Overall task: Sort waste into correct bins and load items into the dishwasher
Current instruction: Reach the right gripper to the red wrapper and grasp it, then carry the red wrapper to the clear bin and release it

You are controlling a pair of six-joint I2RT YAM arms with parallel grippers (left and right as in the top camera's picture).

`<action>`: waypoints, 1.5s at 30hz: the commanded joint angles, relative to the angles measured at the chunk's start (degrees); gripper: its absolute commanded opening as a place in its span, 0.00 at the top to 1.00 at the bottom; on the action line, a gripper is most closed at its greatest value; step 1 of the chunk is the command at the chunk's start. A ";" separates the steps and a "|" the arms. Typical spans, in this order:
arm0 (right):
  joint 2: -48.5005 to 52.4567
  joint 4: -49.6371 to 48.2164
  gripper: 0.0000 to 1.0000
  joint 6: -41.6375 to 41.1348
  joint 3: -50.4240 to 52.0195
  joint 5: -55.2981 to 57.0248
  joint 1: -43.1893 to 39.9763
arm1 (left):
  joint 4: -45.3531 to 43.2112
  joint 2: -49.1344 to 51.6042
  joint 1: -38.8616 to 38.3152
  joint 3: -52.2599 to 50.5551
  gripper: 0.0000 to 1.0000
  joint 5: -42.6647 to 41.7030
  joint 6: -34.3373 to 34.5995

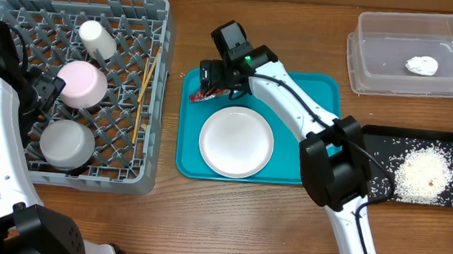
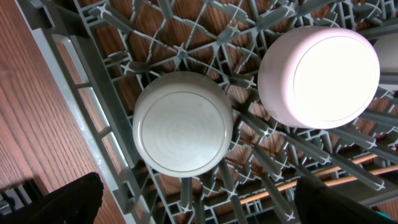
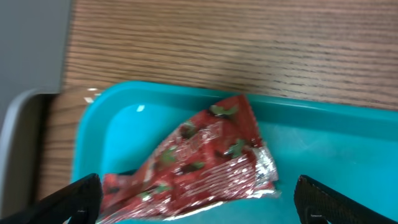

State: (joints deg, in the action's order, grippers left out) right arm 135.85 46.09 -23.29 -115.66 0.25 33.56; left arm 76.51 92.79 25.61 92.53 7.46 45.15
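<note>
Wide jaws of the right gripper point(image 3: 200, 208) straddle the red wrapper point(image 3: 199, 162), which slants across them in the teal tray point(image 3: 323, 149) corner, seemingly untouched; the left gripper point(image 2: 202, 202) gapes too.

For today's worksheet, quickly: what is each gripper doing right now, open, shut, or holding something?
Left gripper: open, holding nothing, above the pale bowl.
Right gripper: open, around the red wrapper, not gripping it.

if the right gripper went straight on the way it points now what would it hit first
Most likely the red wrapper, lying on the teal tray right between the open fingers of the right gripper. How far off it is, the pictures do not show.
</note>
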 commanded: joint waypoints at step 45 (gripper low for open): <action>-16.02 18.58 0.96 -8.50 -16.85 4.96 -31.65 | -0.09 -0.22 0.20 0.20 0.00 -0.02 1.38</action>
State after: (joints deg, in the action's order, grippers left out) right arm 121.21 64.58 -31.51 -131.59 2.98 5.37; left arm 76.51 92.79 25.61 92.53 7.46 45.15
